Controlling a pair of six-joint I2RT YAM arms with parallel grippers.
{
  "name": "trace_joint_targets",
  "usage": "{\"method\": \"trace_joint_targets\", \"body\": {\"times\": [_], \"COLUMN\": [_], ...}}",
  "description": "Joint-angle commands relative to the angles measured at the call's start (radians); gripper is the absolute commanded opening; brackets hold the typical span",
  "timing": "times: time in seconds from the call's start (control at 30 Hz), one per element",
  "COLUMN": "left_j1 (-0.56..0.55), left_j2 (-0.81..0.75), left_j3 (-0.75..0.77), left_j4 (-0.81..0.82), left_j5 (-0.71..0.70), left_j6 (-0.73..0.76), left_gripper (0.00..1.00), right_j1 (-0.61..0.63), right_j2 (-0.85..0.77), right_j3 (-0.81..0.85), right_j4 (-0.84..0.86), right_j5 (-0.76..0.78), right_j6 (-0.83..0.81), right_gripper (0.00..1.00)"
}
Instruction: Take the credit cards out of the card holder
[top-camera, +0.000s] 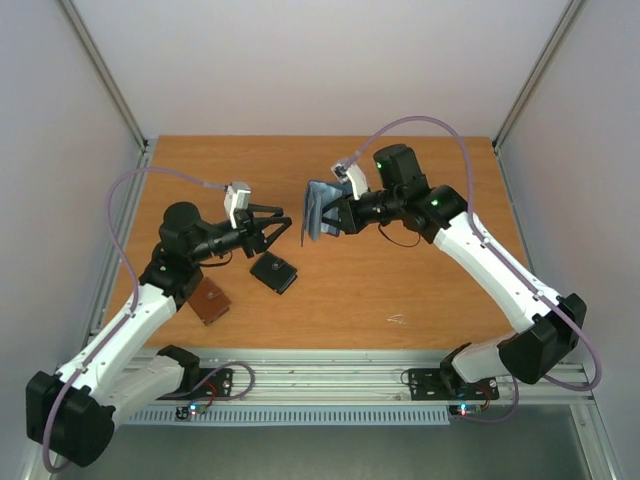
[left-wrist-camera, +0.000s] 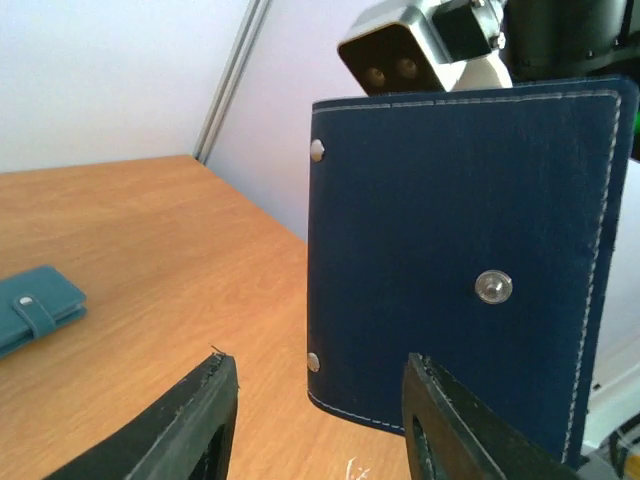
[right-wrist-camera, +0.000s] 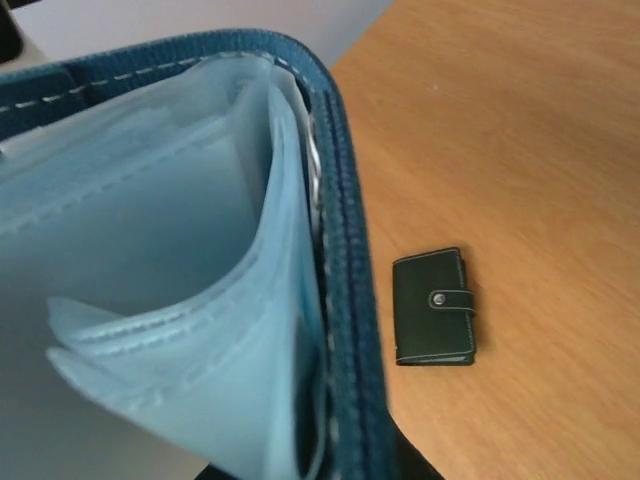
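Note:
My right gripper is shut on the dark navy card holder and holds it upright above the table's middle. In the right wrist view the holder hangs open, and its pale blue clear pockets fan out. No credit cards show in any view. My left gripper is open and empty, just left of the holder. In the left wrist view the holder's stitched navy cover with snap studs stands close ahead. My left gripper has its jaws spread near the cover's lower left corner, not touching it.
A black wallet with a snap tab lies on the table below the left gripper and also shows in the right wrist view. A brown flat item lies beside the left arm. A teal wallet shows at the left of the left wrist view.

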Motion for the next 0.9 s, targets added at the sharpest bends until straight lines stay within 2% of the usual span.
{"method": "trace_joint_targets", "body": {"times": [0.0, 0.07, 0.23, 0.33, 0.37, 0.53, 0.77, 0.87], "left_j1": [-0.004, -0.014, -0.017, -0.019, -0.020, -0.024, -0.027, -0.027], "left_j2": [0.009, 0.009, 0.011, 0.018, 0.022, 0.025, 0.029, 0.029], "left_j3": [0.037, 0.044, 0.037, 0.041, 0.044, 0.044, 0.041, 0.039], "left_j4": [0.069, 0.058, 0.053, 0.051, 0.045, -0.012, -0.021, -0.018], "left_j5": [0.113, 0.146, 0.065, 0.033, 0.016, -0.120, -0.123, -0.119], "left_j6": [0.042, 0.070, 0.038, 0.023, 0.023, 0.055, 0.076, 0.083], "left_gripper": [0.53, 0.62, 0.80, 0.98, 0.99, 0.96, 0.90, 0.78], "right_j1": [0.004, 0.004, 0.081, 0.126, 0.140, 0.182, 0.231, 0.231], "right_j2": [0.021, 0.027, 0.071, 0.103, 0.113, 0.142, 0.210, 0.207], "right_j3": [0.047, 0.056, 0.143, 0.198, 0.217, 0.284, 0.389, 0.389], "right_j4": [0.017, 0.014, -0.093, -0.155, -0.174, -0.222, -0.313, -0.305], "right_j5": [-0.058, 0.010, 0.208, 0.312, 0.351, 0.439, 0.544, 0.528], "right_j6": [0.024, 0.051, 0.019, 0.012, 0.010, -0.012, -0.028, -0.032], "right_gripper": [0.01, 0.01, 0.01, 0.01, 0.01, 0.01, 0.01, 0.01]}}
